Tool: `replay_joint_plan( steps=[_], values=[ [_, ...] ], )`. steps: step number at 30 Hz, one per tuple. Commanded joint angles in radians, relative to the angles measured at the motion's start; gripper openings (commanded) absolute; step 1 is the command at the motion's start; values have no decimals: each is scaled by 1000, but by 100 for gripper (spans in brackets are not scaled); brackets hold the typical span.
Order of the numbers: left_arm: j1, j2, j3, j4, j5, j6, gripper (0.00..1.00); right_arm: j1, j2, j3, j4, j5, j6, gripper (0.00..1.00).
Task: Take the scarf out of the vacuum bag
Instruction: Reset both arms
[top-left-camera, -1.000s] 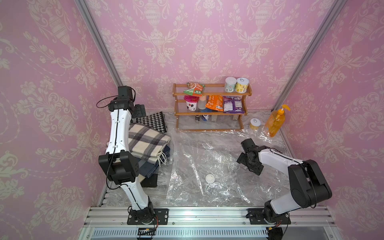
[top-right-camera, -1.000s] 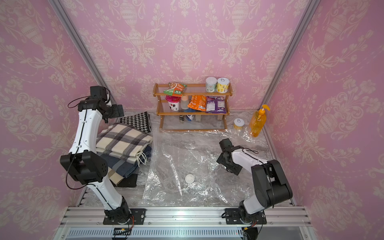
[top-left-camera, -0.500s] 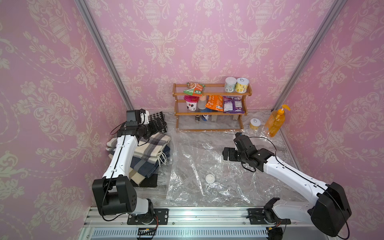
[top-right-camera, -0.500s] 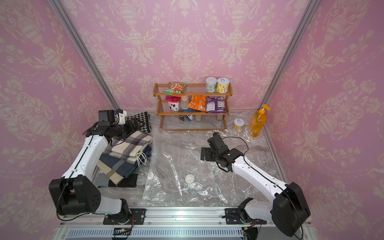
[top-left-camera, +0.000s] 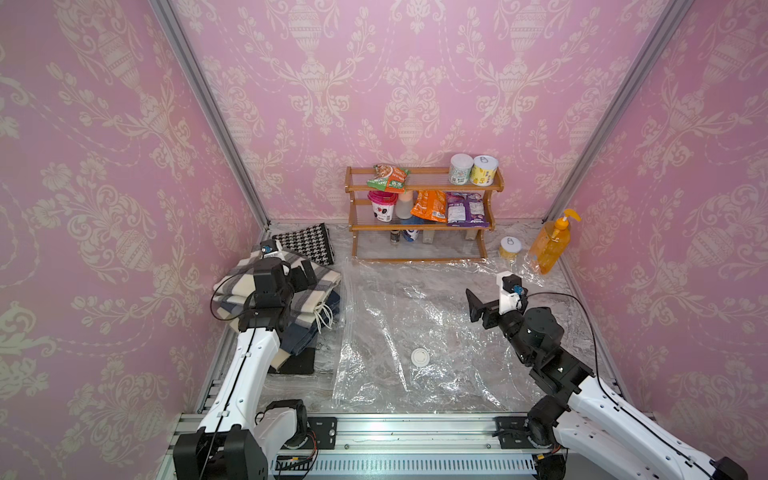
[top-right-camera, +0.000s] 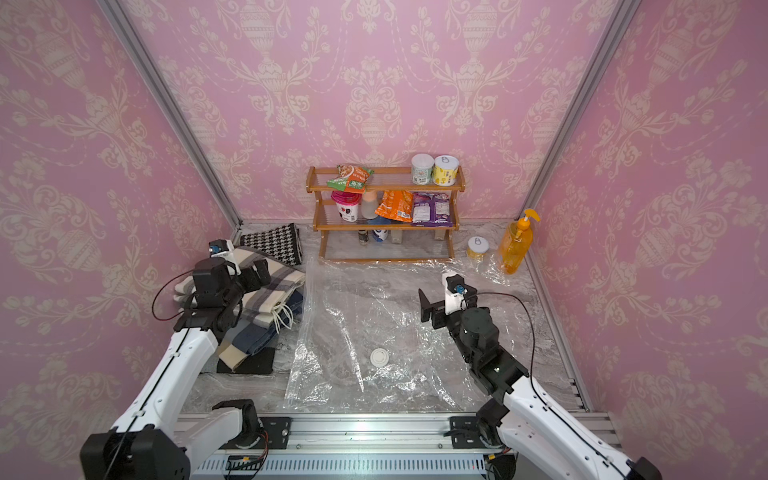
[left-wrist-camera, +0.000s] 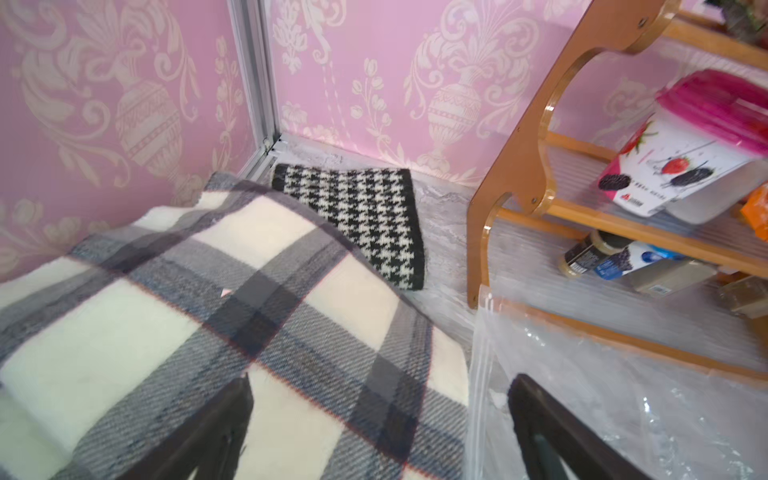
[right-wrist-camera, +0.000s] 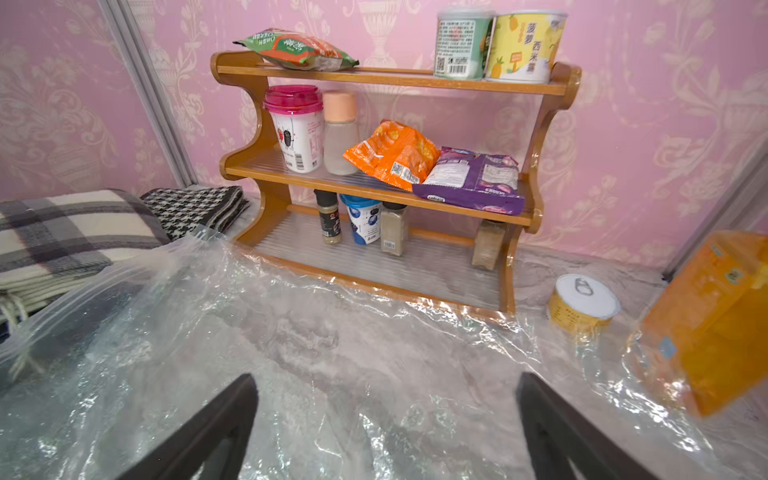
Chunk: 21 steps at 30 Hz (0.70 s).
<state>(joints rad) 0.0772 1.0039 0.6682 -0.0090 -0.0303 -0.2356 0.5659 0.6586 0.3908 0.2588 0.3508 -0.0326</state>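
Both the left pincer (left-wrist-camera: 380, 380) and the right pincer (right-wrist-camera: 386, 379) gape empty, I'd guess because the job looks done: the plaid scarf (top-left-camera: 322, 286) lies folded under the left one, just beside the vacuum bag (top-left-camera: 407, 316), which sprawls flat and seemingly empty below the right. Grey marbled counter (top-right-camera: 544, 345), pink damask walls (top-left-camera: 415, 83), wooden rack (top-left-camera: 419, 227) at the back.

We see a grey-and-cream checked scarf (left-wrist-camera: 174, 299), a black-and-white houndstooth cloth (top-left-camera: 305, 245), a clear bag (top-left-camera: 399, 307) with a white cap (top-left-camera: 419, 356), an orange bottle (top-left-camera: 550, 249), pink floral walls (top-left-camera: 415, 83) and a grey marbled surface (top-left-camera: 577, 307).
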Motion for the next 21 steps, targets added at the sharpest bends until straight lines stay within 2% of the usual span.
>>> replay_joint_plan(
  steps=[1,3,6,10,12,15,19,20,21],
  values=[
    [1,-10,-151,300,-75,45,99,-25,-34,-44,149,140,-192,100],
    [-1,64,-158,317,-59,69,99,-65,-31,-57,113,148,-180,100],
    [-8,179,-164,331,34,133,99,-152,-8,-108,148,141,-136,100],
    [-31,300,-224,514,-64,133,99,-258,34,-179,215,85,-79,100],
    [-31,369,-239,589,-65,151,99,-317,75,-204,237,37,-35,100],
    [-31,434,-299,770,-68,170,99,-371,155,-284,433,-21,-18,100],
    [-31,577,-393,1084,-111,157,99,-408,390,-289,676,-99,-1,100],
    [-32,596,-403,1118,-113,159,99,-413,475,-292,775,-116,10,100],
    [-35,576,-394,1066,-115,162,99,-422,556,-303,887,-149,19,100]
  ],
)
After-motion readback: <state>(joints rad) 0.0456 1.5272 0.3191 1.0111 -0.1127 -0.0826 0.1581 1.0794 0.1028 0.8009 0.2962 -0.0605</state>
